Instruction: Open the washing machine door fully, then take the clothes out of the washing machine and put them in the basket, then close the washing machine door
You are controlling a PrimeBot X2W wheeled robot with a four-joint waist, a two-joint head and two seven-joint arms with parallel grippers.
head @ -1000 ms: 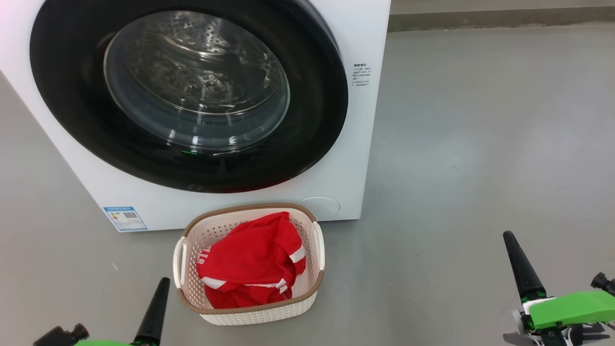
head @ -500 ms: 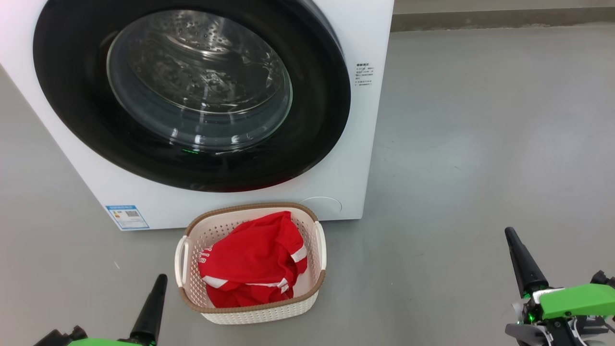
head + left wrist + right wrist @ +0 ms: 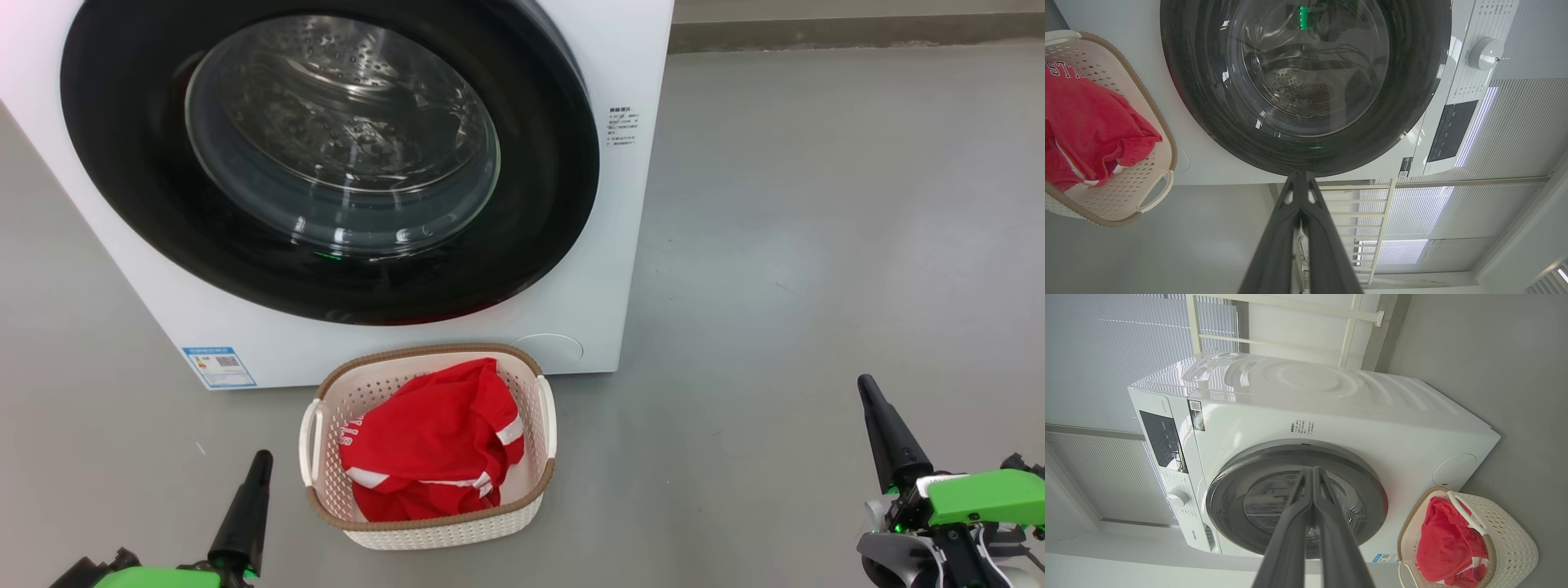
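Note:
The white washing machine [image 3: 629, 245] [image 3: 1355, 412] stands ahead with its round black door [image 3: 531, 237] [image 3: 1412, 94] [image 3: 1372, 490] flat against the front, clear glass bowl at its centre. On the floor before it sits the cream basket [image 3: 433, 531] [image 3: 1135, 192] [image 3: 1511, 535] holding the red clothes [image 3: 429, 445] [image 3: 1090, 126] [image 3: 1445, 543]. My left gripper [image 3: 260, 464] [image 3: 1300, 174] is shut and empty at the lower left, apart from the basket. Low at the right, my right gripper [image 3: 865, 388] [image 3: 1312, 469] is shut with nothing in it.
Grey floor [image 3: 816, 229] spreads to the right of the machine up to a low wall base. A white control knob [image 3: 1483, 53] and dark panel [image 3: 1453, 130] sit on the machine's top front. White railings and blinds stand behind.
Both grippers have shifted slightly in the head view. The head view has shifted slightly, so the machine and basket sit a little further right.

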